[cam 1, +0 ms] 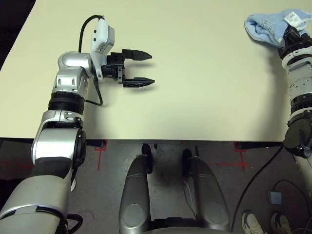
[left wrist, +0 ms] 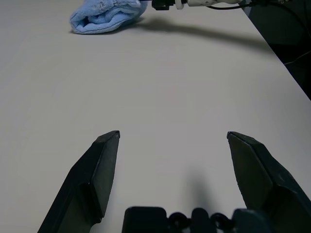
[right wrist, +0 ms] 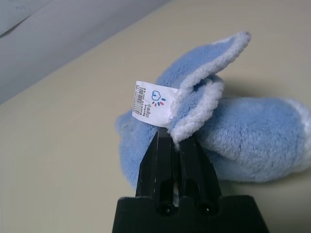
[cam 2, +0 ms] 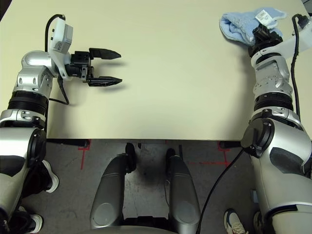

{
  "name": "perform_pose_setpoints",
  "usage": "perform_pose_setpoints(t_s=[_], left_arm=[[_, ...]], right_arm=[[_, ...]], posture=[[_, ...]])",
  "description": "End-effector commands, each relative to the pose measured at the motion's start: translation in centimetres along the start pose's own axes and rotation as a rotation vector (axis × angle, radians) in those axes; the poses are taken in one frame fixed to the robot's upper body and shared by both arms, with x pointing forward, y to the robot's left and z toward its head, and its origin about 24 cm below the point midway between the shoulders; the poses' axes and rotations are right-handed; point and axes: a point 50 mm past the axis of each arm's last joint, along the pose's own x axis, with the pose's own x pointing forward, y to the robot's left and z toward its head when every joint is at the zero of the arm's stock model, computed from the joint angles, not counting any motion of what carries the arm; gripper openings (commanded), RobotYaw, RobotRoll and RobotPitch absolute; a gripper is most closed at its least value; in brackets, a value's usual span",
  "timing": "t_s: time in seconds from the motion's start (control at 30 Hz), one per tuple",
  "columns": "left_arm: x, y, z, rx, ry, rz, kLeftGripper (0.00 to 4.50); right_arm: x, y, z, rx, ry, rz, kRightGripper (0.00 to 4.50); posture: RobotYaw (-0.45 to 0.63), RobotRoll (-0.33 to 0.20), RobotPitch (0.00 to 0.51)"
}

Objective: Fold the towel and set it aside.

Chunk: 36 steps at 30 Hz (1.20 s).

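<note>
The light blue towel (cam 1: 265,27) lies bunched in a thick roll at the table's far right corner, a white label (right wrist: 151,102) sticking up from its white-edged hem. My right gripper (right wrist: 175,138) is shut on that hem, beside the label, at the towel's near side (cam 2: 261,33). My left gripper (cam 1: 152,69) hovers open over the left part of the table, fingers pointing right toward the towel (left wrist: 104,17), nothing between them and far from the cloth.
The cream table (cam 1: 195,107) stretches bare between the two arms; its front edge runs just before my body. Red tape marks the dark floor below, and a person's shoes (cam 1: 253,224) stand at the lower right.
</note>
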Motion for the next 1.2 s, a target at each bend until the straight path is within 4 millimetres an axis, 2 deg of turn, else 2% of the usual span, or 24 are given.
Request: perform_pose_setpoints(t_s=[0.03,0.27,0.4,0.63,0.7,0.77,0.97,1.07,1.2], left_arm=[[0.6,0.1,0.2,0.007,0.017,-0.02,4.5],[1.0,0.4,0.4,0.013,0.013,-0.025,4.5],[1.2,0.4,0.5,0.015,0.009,-0.029,4.5],[1.5,0.6,0.6,0.019,0.006,-0.035,4.5],[1.5,0.6,0.7,0.02,0.006,-0.035,4.5],[1.5,0.6,0.7,0.021,0.007,-0.036,4.5],[1.7,0.7,0.7,0.023,0.004,-0.037,4.5],[1.8,0.7,0.7,0.023,0.003,-0.038,4.5],[1.9,0.7,0.7,0.024,0.001,-0.04,4.5]], right_arm=[[-0.7,-0.2,-0.3,0.036,0.026,-0.03,0.05],[-2.3,1.0,-0.8,0.072,0.07,-0.017,0.05],[-2.9,1.4,-0.3,0.119,0.031,-0.004,1.23],[-3.2,1.3,-0.2,0.222,0.032,-0.032,3.89],[-3.2,1.4,-0.5,0.257,0.062,-0.043,4.49],[-3.3,1.9,-1.2,0.349,0.141,-0.019,4.49],[-4.5,2.4,-2.4,0.426,0.32,0.01,4.49],[-5.2,3.7,-2.4,0.462,0.406,0.126,4.49],[-5.4,5.3,-1.7,0.449,0.427,0.263,4.49]], posture=[[-0.01,0.0,0.374],[-0.02,0.0,0.374],[-0.02,0.0,0.376],[-0.02,0.0,0.375],[-0.02,0.0,0.376],[-0.02,0.0,0.375],[-0.02,0.0,0.372],[-0.03,0.0,0.37],[-0.03,0.0,0.367]])
